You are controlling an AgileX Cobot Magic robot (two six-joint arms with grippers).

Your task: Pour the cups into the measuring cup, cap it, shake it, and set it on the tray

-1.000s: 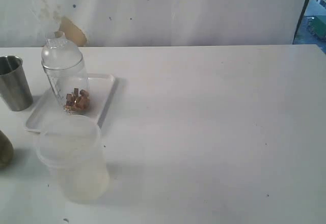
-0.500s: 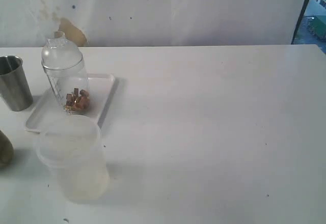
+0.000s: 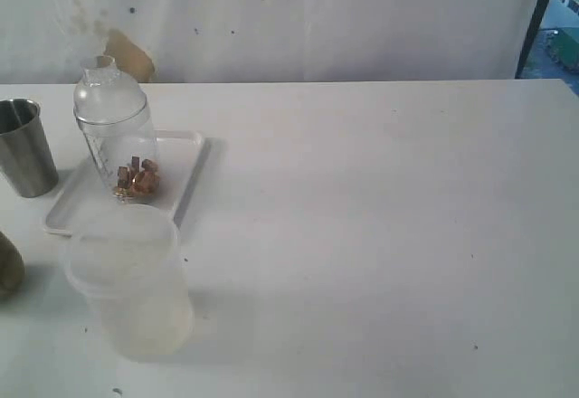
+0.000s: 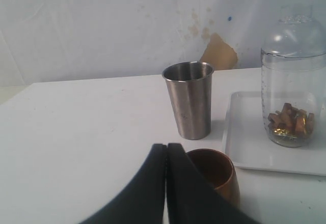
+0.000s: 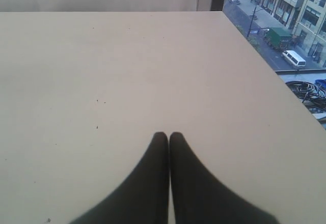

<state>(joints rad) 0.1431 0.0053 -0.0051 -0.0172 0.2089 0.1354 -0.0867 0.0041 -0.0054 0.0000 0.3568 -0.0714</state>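
Crowded ahead of the left pincer, open ahead of the right.
Just past the left gripper's (image 4: 166, 146) closed tips sits the brown cup (image 4: 216, 175), slightly off to one side. Beyond it the steel tumbler (image 4: 189, 102) stands upright, and beside that the tray (image 4: 243, 142) carries the capped measuring cup (image 4: 291, 96). A frosted tub (image 3: 131, 280) stands just beside the tray. Ahead of the right gripper (image 5: 168, 135), the table (image 5: 127, 66) runs unobstructed to its far edge.
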